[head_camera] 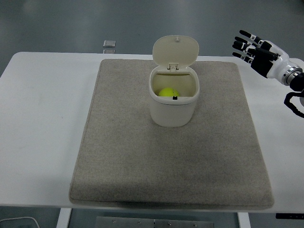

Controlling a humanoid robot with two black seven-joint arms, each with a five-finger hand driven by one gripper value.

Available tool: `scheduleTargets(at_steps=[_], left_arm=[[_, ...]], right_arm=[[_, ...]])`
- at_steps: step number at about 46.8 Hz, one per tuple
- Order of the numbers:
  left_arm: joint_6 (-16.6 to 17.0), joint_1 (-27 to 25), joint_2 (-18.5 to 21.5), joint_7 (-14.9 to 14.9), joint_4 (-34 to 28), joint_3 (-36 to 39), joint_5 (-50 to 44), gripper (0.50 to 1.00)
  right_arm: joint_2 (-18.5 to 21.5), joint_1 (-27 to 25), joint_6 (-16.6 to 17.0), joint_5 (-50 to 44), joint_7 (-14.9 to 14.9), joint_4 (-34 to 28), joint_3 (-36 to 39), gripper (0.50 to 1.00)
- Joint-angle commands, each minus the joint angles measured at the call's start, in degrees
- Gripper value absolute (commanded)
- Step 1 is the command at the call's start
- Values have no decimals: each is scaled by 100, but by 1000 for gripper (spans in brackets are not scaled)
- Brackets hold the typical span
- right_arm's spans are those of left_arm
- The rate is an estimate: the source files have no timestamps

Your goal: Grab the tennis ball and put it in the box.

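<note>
We see the right hand (254,50) at the table's far right edge, fingers spread and empty, well apart from the box (174,97). The tennis ball (168,92) lies inside the box, whose lid (175,49) stands open. The box sits on a grey mat (171,156) covering the white table (42,118).
</note>
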Motion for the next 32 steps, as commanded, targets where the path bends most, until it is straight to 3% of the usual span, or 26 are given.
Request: scheduleTargets(at_steps=[1,32], left_arm=[[0,-1,0,-4,0,0,0,992],[0,-1,0,5,0,0,0,992]], right_arm=[[-2,2,-7,12,4,-54,9,915],[25,2,11,82,4,-116,80,915]])
